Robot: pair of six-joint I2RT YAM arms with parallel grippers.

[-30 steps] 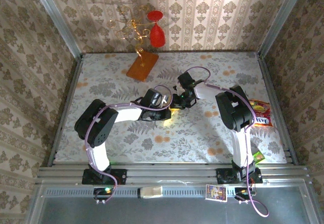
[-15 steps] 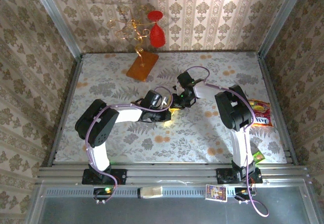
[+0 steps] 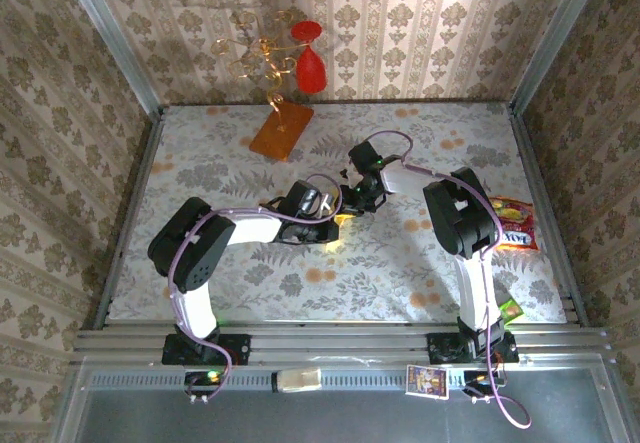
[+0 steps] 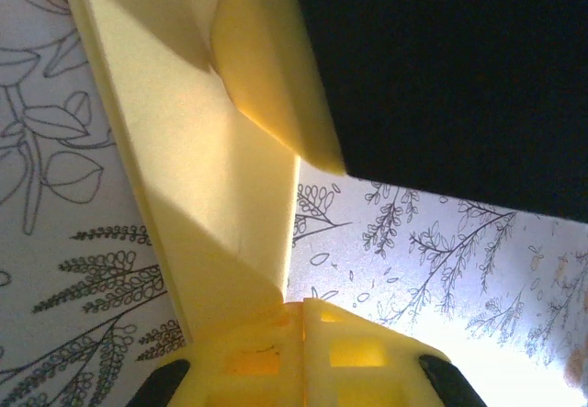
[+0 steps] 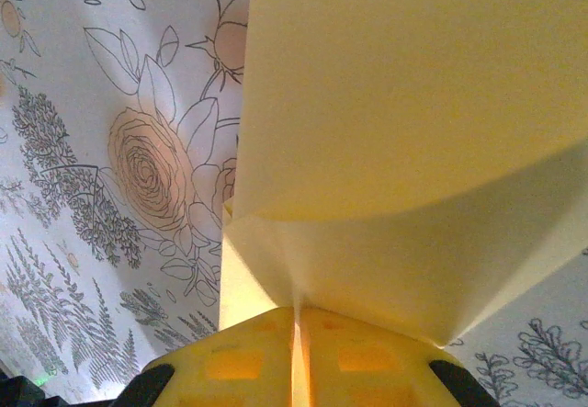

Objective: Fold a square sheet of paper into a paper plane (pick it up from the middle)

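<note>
My left gripper [image 4: 303, 320] and right gripper [image 5: 296, 320] are both pinched shut on the creased, thin pale-yellow sheet of paper [image 5: 395, 150], at the middle of the surface [image 3: 400, 263]. Well behind stands an orange-brown slab [image 3: 281, 128] bearing gold wire [image 3: 255, 53] and a red glass [image 3: 311, 68]. A snack packet [image 3: 512, 223] lies at the right edge. The surface has a floral cloth, and damask wallpaper [image 3: 450, 23] covers the walls.

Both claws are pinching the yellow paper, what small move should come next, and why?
Probably lower the paper onto the table and press the fold flat. The left claw and right claw are both shut on it, and in the right wrist view it bows, rounded rather than creased.
</note>
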